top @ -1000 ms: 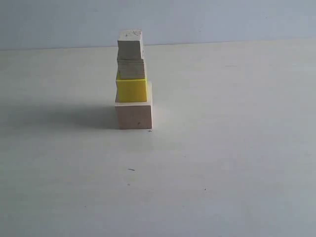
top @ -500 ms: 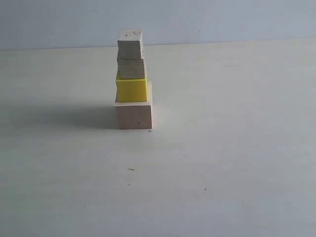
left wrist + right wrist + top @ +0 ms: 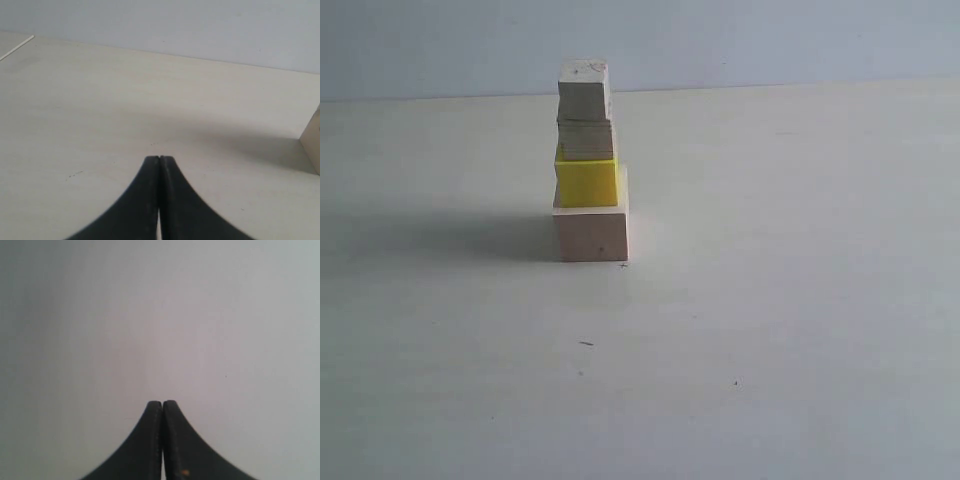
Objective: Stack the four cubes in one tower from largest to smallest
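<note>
Exterior view: tower (image 3: 587, 182) stands on table (image 3: 770, 300); left claw (image 3: 159, 159) and right claw (image 3: 163, 403) pinched together, empty.

- The tower (image 3: 588, 165) is the only obstacle on the table (image 3: 790, 300).
- Open table spreads from it at 3, 6 and 9 o'clock.
- At 12 o'clock stands a pale wall (image 3: 770, 40).

Large pale bare-wood cube (image 3: 592, 232): matt, unvarnished to my eye.
Bright yellow cube (image 3: 587, 182): smooth, even colour.
White tabletop (image 3: 770, 300): matt.
</note>
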You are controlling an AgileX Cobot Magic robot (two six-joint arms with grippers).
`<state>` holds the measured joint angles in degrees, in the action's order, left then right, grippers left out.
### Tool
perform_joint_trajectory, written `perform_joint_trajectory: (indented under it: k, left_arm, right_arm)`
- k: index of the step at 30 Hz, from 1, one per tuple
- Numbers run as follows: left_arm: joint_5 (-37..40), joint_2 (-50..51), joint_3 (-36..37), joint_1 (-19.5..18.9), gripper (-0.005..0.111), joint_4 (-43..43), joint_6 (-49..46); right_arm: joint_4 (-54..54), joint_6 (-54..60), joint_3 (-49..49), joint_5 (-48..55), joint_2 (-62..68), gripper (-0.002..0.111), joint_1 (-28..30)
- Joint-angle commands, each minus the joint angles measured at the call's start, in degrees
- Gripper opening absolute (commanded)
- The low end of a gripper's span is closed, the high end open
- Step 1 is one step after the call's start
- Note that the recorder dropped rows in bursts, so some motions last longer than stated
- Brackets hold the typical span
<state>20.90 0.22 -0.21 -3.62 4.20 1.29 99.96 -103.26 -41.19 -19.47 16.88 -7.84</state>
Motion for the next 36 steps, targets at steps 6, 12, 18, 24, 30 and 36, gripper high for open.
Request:
perform_joint_trajectory:
  k: [6, 12, 18, 24, 30, 36]
  left_arm:
    - [-0.5, -0.2, 0.2, 0.4, 0.000, 0.4, -0.3]
    - [-0.5, -0.2, 0.2, 0.4, 0.000, 0.4, -0.3]
    - [-0.5, -0.2, 0.2, 0.4, 0.000, 0.4, -0.2]
    - [-0.5, -0.2, 0.2, 0.4, 0.000, 0.4, -0.2]
    - [-0.5, -0.2, 0.2, 0.4, 0.000, 0.4, -0.2]
    - [-0.5, -0.2, 0.2, 0.4, 0.000, 0.4, -0.2]
  right_arm:
    - [0.0, -0.2, 0.2, -0.1, -0.2, 0.000, 0.3]
    - [0.0, -0.2, 0.2, -0.1, -0.2, 0.000, 0.3]
    - [0.0, -0.2, 0.2, -0.1, -0.2, 0.000, 0.3]
    - [0.0, -0.2, 0.2, -0.1, -0.2, 0.000, 0.3]
    - [0.0, -0.4, 0.2, -0.3, -0.2, 0.000, 0.3]
    - [0.0, 0.7, 1.1, 0.1, 0.7, 0.000, 0.3]
